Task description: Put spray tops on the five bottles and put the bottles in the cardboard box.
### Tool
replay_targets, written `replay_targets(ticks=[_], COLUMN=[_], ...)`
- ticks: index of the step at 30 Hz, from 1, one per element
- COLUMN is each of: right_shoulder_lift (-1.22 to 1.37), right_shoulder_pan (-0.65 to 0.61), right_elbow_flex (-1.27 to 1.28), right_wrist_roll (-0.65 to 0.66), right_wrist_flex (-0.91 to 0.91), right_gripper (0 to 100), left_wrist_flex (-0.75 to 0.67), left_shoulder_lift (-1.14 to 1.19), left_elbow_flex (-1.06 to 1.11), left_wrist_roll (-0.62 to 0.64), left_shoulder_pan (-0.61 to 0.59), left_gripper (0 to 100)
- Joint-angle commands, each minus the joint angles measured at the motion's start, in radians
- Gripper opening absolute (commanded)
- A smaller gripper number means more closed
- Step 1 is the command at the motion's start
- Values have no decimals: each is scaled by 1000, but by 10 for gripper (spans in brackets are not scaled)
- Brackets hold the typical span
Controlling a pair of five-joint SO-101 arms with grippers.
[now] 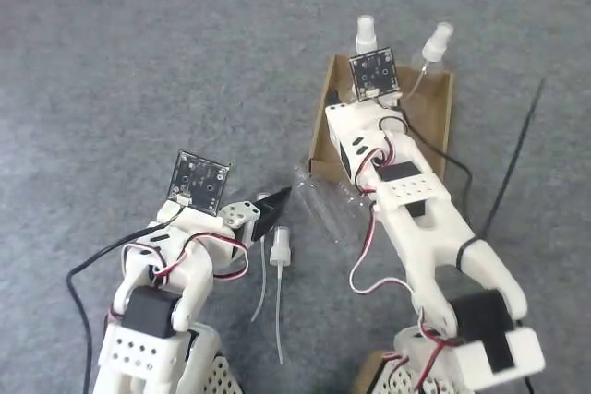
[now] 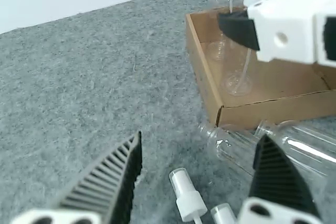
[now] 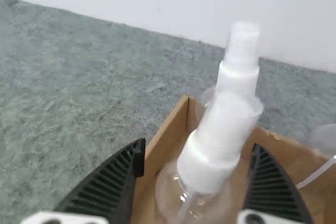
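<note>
Right wrist view has the right gripper (image 3: 198, 149) spread wide on either side of a capped bottle (image 3: 223, 114), which stands leaning inside the cardboard box (image 3: 167, 127) at its far end. The jaws do not appear to press the sprayer, so I judge the bottle is not held. A second capped bottle (image 1: 436, 43) stands just beside it in the same box. The danger here is the lean. If a jaw clips the spray head on the way out, the bottle could topple into its neighbour or be dragged over the box wall.

Outside the box's near wall, the left gripper (image 2: 201, 139) hangs wide open above a loose spray top (image 2: 186, 199), with nothing between its jaws. Two uncapped clear bottles (image 2: 227, 142) lie on their sides against that wall (round and light, so likely to roll). A careless descent could nudge them away. The spray top's long thin dip tube (image 1: 279, 316) could also bend or miss the bottle neck if the top is gripped crooked.
</note>
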Motion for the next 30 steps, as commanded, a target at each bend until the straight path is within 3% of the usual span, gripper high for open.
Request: replay_targets(ticks=[1,9,20,30], right_shoulder_lift=[-117,-188,-481,-585], right_shoulder_pan=[-2,-2,-8,-150], right_elbow_flex=[-12,-75,-279,-279], right_wrist_roll=[-8,-3,-3,-2], right_wrist_flex=[18,68,650,1317], right_gripper=[257,257,257,257], left_wrist_flex=[-26,-26,-26,-26], left_shoulder_lift=[-11,-11,-11,-8], left_elbow_flex=[-7,-7,-7,-5], left_wrist_roll=[-9,-9,-9,-9], left_shoulder_pan=[-3,-3,-3,-3], left_gripper=[316,316,316,316])
